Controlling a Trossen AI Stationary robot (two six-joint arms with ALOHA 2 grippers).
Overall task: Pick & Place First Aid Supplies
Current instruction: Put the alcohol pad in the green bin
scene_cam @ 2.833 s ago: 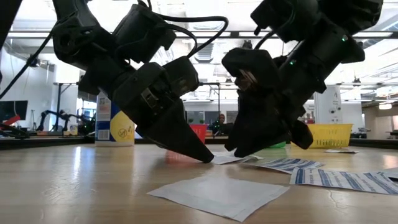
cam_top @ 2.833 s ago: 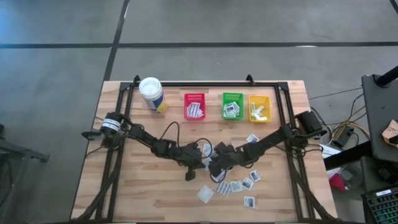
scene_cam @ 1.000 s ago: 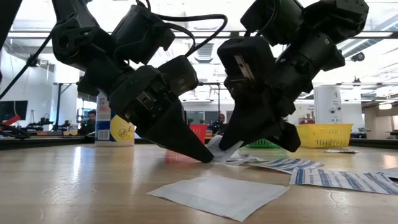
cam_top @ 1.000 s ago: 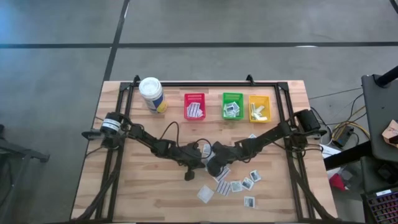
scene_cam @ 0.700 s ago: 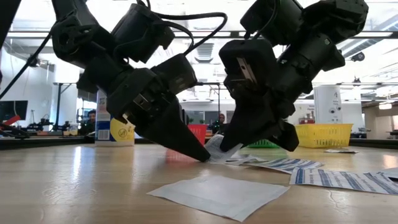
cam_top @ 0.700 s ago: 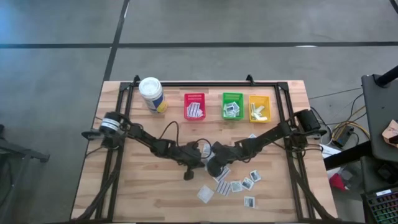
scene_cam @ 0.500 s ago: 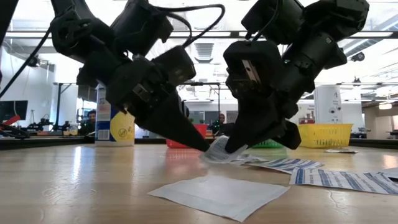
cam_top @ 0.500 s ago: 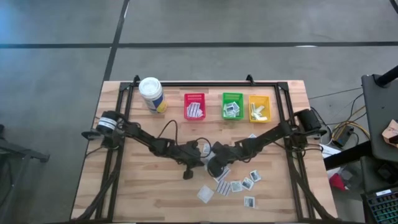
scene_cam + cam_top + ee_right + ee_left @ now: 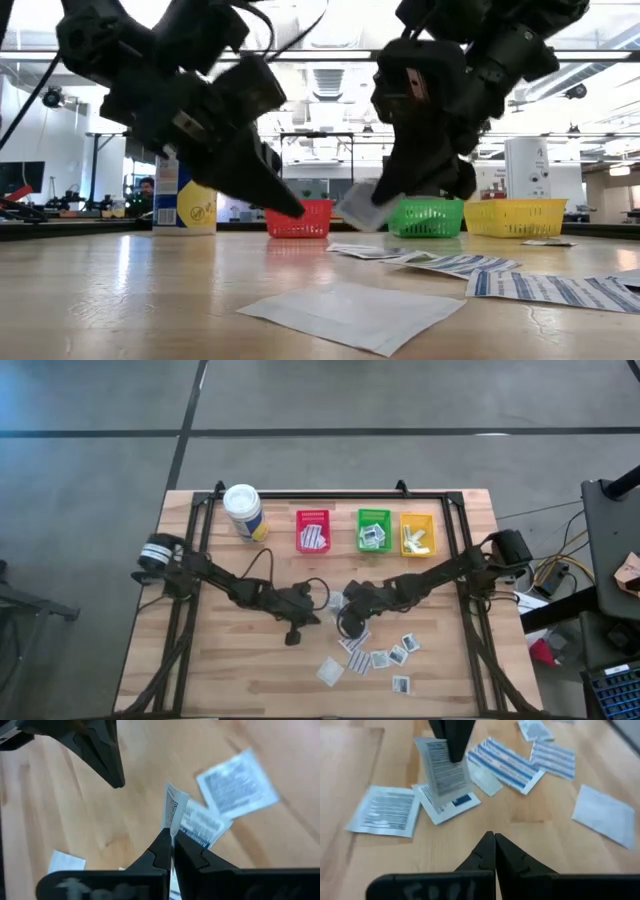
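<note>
Right gripper [image 9: 171, 840] — fingers pinched on 1 white packet [image 9: 173, 812], lifted — left gripper [image 9: 494, 839] closed, empty.

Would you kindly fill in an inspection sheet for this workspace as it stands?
Surface: wooden table, black frame.
Job's things: loose packets at front right; more in red bin, green bin, yellow bin.
Clutter: canister at back left.
Grippers: left gripper shut, empty; right gripper shut on a packet, lifted clear.
Cables: black loops on both arms; bundle beyond right edge.
Surroundings: grey floor; lab room behind.
</note>
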